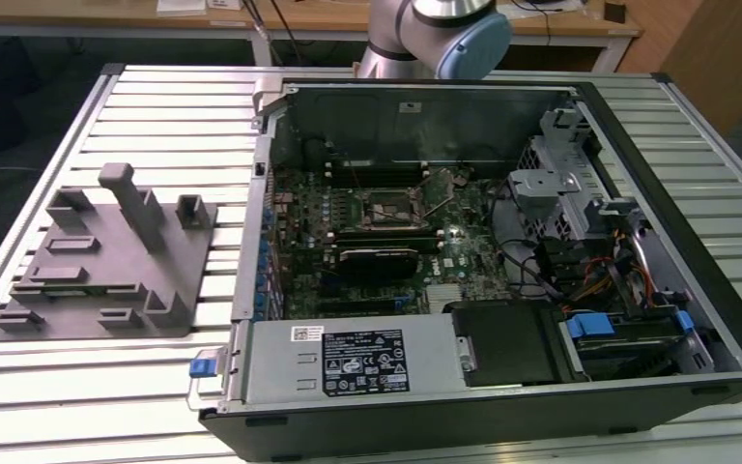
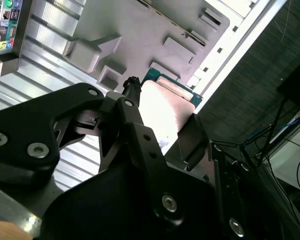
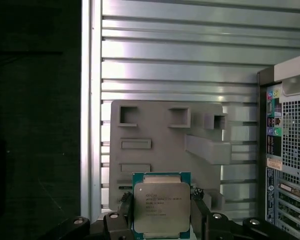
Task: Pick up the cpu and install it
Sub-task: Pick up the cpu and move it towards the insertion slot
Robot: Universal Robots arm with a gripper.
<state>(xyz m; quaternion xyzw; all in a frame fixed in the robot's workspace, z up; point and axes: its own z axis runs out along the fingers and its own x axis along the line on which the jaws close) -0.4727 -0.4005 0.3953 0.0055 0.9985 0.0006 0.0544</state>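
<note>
The cpu (image 3: 161, 202) sits flat between my fingers (image 3: 198, 216), its silvery top facing the first wrist view, held over the grey tray (image 3: 160, 130). My hand (image 3: 161, 215) is closed on two opposite edges of the cpu. The tray lies on the ribbed surface (image 3: 180, 65) beside the open case (image 3: 290, 150), and in the exterior view the socket (image 1: 386, 208) sits on the board inside.

Exterior view looking down at tabletop (image 1: 152, 106), tray (image 1: 178, 280), open computer case (image 1: 410, 121). Both wrist views riding close above same tray, looking past fingers (image 3: 125, 212); second tilting obliquely.
</note>
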